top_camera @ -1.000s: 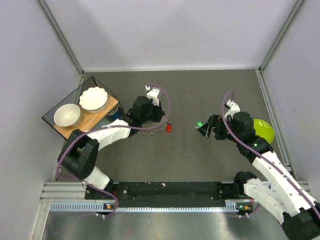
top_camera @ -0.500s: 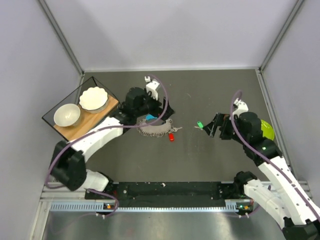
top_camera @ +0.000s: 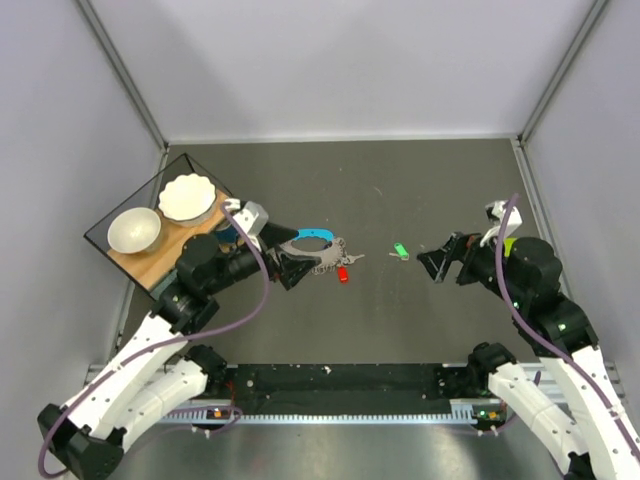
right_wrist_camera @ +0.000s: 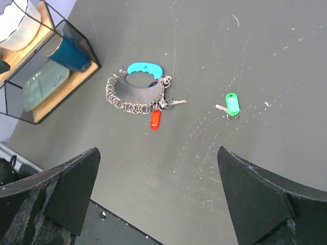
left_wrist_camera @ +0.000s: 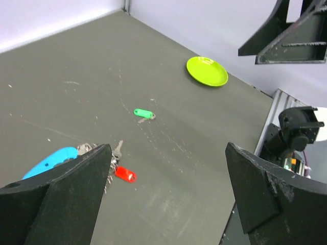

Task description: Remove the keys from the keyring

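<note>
Top external view: a rack [top_camera: 138,262] holding two white bowls [top_camera: 134,229] stands at the far left. The left gripper [top_camera: 292,267] hovers just left of the keys [top_camera: 330,258], with its jaws spread wide and nothing held.

The bunch lies on the table [top_camera: 380,190], left of centre. It has a cyan handle [top_camera: 313,236] on its far side, a chain [right_wrist_camera: 125,106] of small links curving round its near side, and a red tag [top_camera: 343,273] at its near right. The keyring itself is too small to tell apart within the bunch.

A green-tagged key [top_camera: 401,250] lies alone to the right, well apart from the bunch. The right gripper [top_camera: 432,262] is just right of that key, jaws wide open and empty. A lime plate [left_wrist_camera: 207,71] sits near the right edge, mostly hidden behind the right arm in the top view.
</note>
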Robot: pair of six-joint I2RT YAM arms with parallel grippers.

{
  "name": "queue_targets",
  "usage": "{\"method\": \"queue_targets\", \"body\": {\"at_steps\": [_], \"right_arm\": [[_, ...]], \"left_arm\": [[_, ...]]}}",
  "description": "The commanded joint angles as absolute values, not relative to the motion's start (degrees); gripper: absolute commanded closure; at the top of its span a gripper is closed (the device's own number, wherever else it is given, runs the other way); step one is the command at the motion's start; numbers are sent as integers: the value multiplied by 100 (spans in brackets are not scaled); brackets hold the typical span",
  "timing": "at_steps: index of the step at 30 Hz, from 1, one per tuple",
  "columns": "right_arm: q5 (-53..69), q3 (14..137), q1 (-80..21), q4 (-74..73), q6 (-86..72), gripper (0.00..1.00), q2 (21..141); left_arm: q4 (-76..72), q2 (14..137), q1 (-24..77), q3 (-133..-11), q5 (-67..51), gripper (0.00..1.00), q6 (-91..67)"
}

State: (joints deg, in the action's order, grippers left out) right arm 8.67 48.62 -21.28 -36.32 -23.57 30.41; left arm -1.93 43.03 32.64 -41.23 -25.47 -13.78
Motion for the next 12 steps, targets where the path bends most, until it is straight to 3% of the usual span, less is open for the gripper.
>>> {"method": "queue_targets", "body": {"at_steps": [1,12], "right_arm": [[1160,5097,-2145,-3559,-1987,1,3155],[950,5150,-2145,-3533,-1933,1,3147]], "left_arm": [[-492,3789,3269,-3797,-2681,1,-1635],[-352,3568,3270,-3894,-2373,1,-1547]]}}
